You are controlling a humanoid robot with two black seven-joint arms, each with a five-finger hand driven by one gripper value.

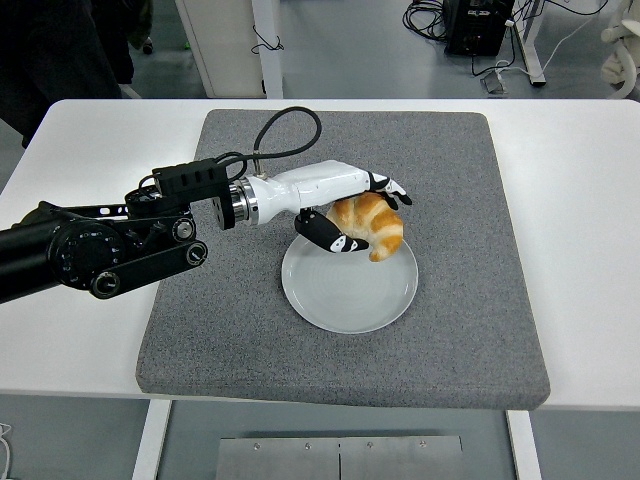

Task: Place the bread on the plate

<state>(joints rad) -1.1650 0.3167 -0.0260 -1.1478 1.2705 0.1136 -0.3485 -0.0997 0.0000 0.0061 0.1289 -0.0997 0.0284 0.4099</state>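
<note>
Golden bread in left robot hand over plate

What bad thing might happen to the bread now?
1. The croissant sits in the left hand over the far right rim of the plate, not its middle. Let go here, it might tip onto the grey mat.
2. The fingers wrap under the croissant, so opening them could drag or roll it off.

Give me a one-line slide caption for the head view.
Left hand holds a croissant over the far edge of a pale plate on a felt mat.
</note>
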